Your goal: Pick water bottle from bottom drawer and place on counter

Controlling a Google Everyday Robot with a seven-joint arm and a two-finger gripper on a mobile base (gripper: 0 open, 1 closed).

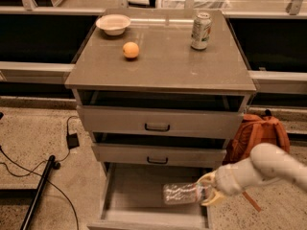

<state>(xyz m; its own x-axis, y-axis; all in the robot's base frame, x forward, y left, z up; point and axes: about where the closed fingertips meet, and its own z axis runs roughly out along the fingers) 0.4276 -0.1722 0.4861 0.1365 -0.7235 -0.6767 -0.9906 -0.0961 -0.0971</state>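
Black pole (pixel 37 190) is lying on the floor, lower left. Across the upper frame, a white bowl (pixel 113 24), an orange (pixel 130 50) & an upright drink can (pixel 201 30) are sitting on the tabletop (pixel 168 68). Bottom center, the bottom drawer (pixel 136 190) is standing pulled open, w/ the water bottle (pixel 180 193) held up sideways above its floor. Tool (pixel 207 193), lower right, is clamping the bottle's right end btwn its fingers. Orange backpack (pixel 256 135) is sitting at far right.

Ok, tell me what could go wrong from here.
The gripper holds the water bottle by one end, sideways over the bottom drawer; it might slip or twist. Lifted straight up, it could hit the middle drawer front. On the counter, the can and orange could get knocked.
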